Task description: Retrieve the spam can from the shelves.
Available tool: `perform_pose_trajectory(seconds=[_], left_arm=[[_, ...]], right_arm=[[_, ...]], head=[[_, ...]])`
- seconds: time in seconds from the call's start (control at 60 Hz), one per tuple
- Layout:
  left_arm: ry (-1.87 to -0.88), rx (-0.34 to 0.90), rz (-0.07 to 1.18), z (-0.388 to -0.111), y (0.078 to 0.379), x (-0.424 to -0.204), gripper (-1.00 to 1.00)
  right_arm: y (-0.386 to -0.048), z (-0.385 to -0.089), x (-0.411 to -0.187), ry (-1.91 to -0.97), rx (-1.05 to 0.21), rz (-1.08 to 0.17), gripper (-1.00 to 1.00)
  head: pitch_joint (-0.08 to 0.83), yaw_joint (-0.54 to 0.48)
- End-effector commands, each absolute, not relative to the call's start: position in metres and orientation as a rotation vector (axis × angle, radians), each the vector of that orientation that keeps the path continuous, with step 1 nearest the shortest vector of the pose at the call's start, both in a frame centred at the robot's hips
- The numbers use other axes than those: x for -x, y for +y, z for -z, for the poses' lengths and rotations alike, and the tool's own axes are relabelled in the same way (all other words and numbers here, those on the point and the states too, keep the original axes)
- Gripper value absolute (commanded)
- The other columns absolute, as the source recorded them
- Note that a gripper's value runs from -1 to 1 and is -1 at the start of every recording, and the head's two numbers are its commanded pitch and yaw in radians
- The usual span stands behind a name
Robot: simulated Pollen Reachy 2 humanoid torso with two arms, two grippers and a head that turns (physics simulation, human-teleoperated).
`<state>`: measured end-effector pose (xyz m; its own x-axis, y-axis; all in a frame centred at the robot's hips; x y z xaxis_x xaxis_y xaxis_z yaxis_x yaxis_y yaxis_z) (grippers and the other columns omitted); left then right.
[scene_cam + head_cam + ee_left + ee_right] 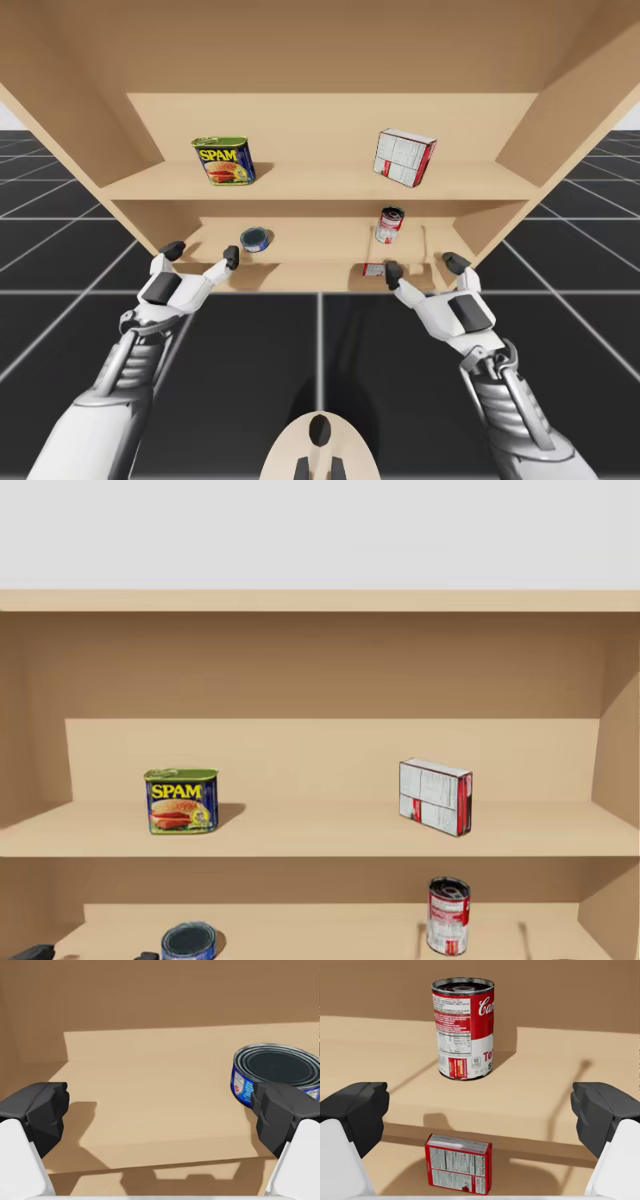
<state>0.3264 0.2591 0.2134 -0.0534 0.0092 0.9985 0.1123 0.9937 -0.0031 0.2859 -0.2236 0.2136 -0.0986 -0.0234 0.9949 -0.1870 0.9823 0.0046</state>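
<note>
Target item: the rectangular blue-and-yellow can (224,161) stands upright on the upper shelf (320,185), toward its left end, well apart from the white-and-red box (405,157) on the same board. Judged a rigid metal tin, moderately heavy for its bulk, with smooth and possibly slippery sides. It is not fragile, and the flat opposing faces offer the soundest purchase at mid-height. Its front label carries bold yellow lettering above a picture panel, and the other items bear dense small print. No wording is recorded here. The left gripper (202,253) is at the front edge of the lower shelf, fingers spread wide and holding nothing. The low blue round can (275,1070) lies just ahead of one of its fingers. The right gripper (424,266) is likewise wide apart and empty, with the red-and-white round can (463,1027) upright ahead of it and a small red flat box (458,1163) below the shelf lip. Both grippers sit a level below the target, so the left arm would need to rise.
</note>
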Motion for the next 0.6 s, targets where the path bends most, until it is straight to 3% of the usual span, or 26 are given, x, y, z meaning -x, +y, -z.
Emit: perform_pose_trajectory(seconds=[0.017, 0.25, 0.6], left_arm=[[-1.622, 0.095, 0.091, -0.2137, 0.2590, -0.3256, -1.00], [-1.624, 0.094, 0.091, -0.2147, 0.2588, -0.3248, -1.00], [-1.628, 0.126, 0.085, -0.2195, 0.2589, -0.3213, -1.00]], right_arm=[[-0.2197, -0.2125, -0.2830, -1.677, -0.160, -0.095, -1.00], [-0.2196, -0.2152, -0.2837, -1.664, -0.176, -0.122, -1.00], [-0.2188, -0.2161, -0.2821, -1.664, -0.183, -0.129, -1.00]], head=[[0.003, -0.01], [0.057, 0.03], [0.152, 0.27]])
